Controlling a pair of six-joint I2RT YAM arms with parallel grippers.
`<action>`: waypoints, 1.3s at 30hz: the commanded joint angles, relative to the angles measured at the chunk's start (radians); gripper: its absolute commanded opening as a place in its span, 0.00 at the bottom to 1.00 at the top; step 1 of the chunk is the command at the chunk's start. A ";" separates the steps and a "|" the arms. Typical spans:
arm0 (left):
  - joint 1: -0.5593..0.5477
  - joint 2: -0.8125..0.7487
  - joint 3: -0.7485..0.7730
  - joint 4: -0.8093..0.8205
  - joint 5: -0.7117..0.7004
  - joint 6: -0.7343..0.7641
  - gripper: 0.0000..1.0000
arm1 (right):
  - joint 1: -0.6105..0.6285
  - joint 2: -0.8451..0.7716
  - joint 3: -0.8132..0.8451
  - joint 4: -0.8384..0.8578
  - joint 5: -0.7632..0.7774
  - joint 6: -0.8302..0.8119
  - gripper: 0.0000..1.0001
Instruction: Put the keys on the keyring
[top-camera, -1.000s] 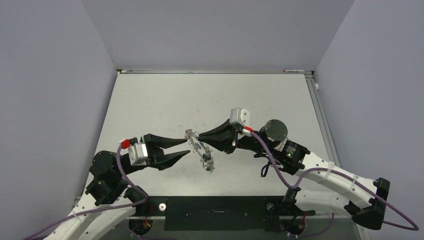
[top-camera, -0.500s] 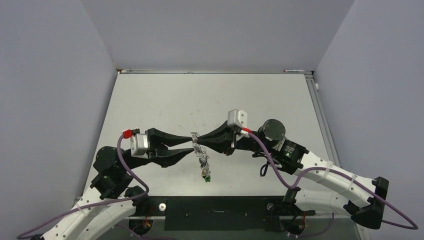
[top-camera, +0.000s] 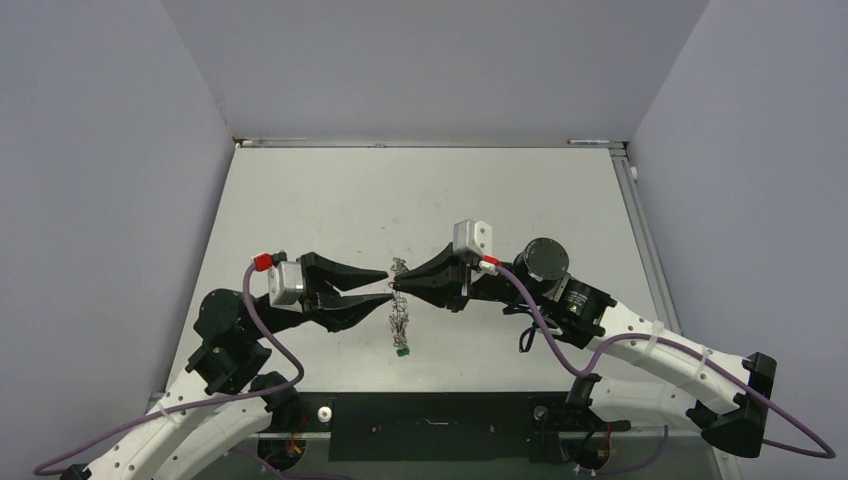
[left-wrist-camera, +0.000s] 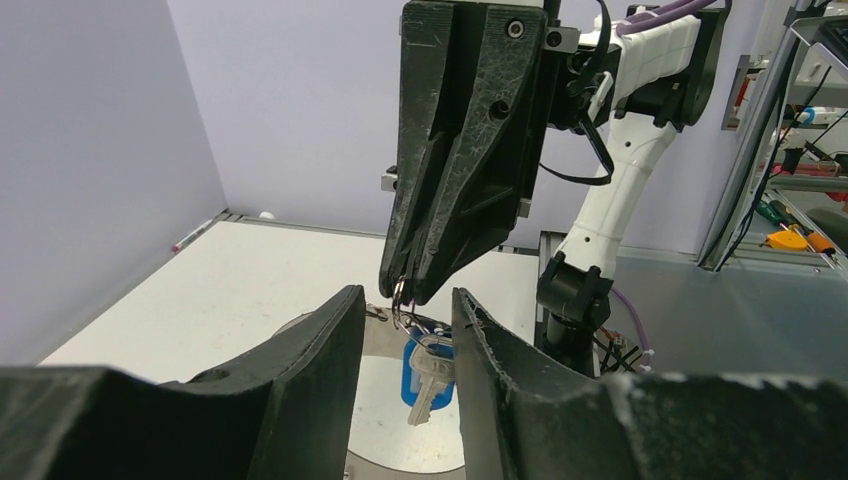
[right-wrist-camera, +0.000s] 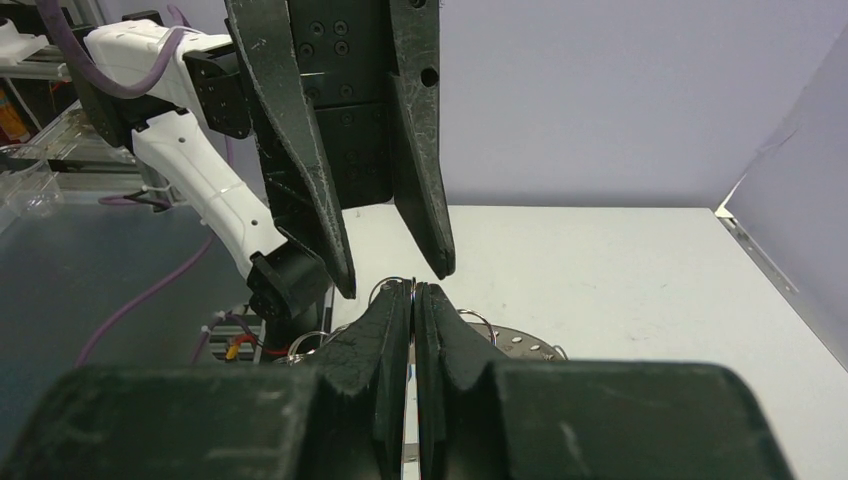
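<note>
Bunch of keys (top-camera: 401, 325) dangles from a pinched wire loop (left-wrist-camera: 399, 298)
The right claw (top-camera: 394, 288), pressed together, grips the loop; the left claw (top-camera: 389, 285) faces it, spread; a silver key (left-wrist-camera: 418, 368) hangs upright, blade pointing down.

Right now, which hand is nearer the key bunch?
Right. The right hand is shut on the wire loop topping the key bunch, which hangs below it. The left hand faces it, open, fingers flanking the bunch without gripping.

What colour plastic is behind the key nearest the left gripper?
Blue; that key shows best in the left wrist view.
</note>
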 joint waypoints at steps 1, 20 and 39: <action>-0.004 -0.005 -0.004 -0.003 -0.037 0.009 0.35 | -0.005 -0.014 0.056 0.091 -0.027 0.011 0.05; -0.004 0.046 -0.028 0.074 0.018 -0.002 0.09 | -0.005 -0.002 0.066 0.106 -0.069 0.037 0.05; -0.003 0.060 0.120 -0.339 0.020 0.309 0.00 | -0.007 0.012 0.178 -0.245 -0.009 -0.107 0.36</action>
